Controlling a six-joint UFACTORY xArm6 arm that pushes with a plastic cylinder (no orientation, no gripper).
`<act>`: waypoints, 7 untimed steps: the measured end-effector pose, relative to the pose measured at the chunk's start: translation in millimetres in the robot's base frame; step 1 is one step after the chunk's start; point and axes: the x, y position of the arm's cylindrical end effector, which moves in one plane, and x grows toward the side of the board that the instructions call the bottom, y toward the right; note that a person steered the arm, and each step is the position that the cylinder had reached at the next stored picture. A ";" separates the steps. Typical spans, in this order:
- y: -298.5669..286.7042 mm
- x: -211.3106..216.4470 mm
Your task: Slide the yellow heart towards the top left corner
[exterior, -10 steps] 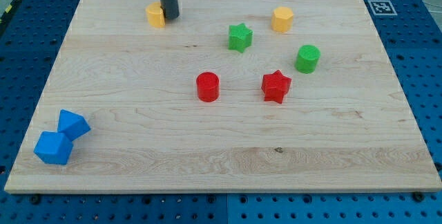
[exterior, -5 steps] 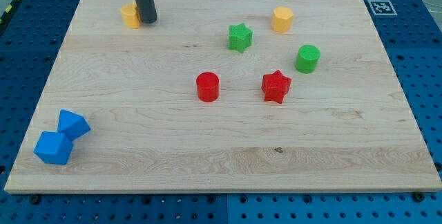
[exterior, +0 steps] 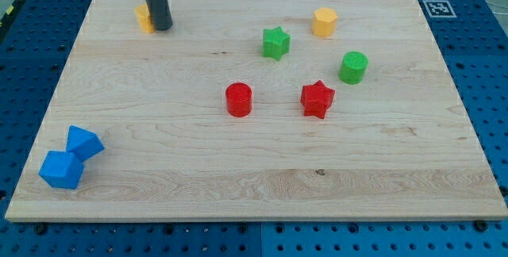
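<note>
Single camera view, looking down on a pale wooden worktop [exterior: 254, 178] with lengthwise grain, set on a blue perforated base [exterior: 484, 67]; a printed square marker [exterior: 436, 7] sits at the view's top right corner. The arm carries no hand, so no hand state can be told: it ends in a plain dark matte rod, and the tip [exterior: 162, 27] rests on the board near the view's top left. The yellow heart [exterior: 144, 17] lies touching the tip's left side, partly hidden behind the rod, so its heart outline cannot be confirmed here; a good part of its yellow-orange top and side shows. It sits close to the top edge, somewhat short of the top left corner. Judged risk: the contact looks off-centre, so a further push may spin the heart or let it slip past the tip toward the view's top; it is also near enough to the edge that an overlong push could send it off the board. Other blocks sit well apart from the action. A yellow hexagonal block [exterior: 324, 21] and green star [exterior: 275, 42] lie upper middle-right; a green cylinder [exterior: 353, 67], red star [exterior: 317, 98] and red cylinder [exterior: 238, 99] lie nearer centre. Two blue blocks [exterior: 70, 158], faceted and touching, sit at the view's bottom left. All blocks look like matte moulded plastic with smooth sides.
</note>
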 end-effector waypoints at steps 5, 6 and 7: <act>-36.8 -13.9; -42.8 -40.1; -42.9 -43.8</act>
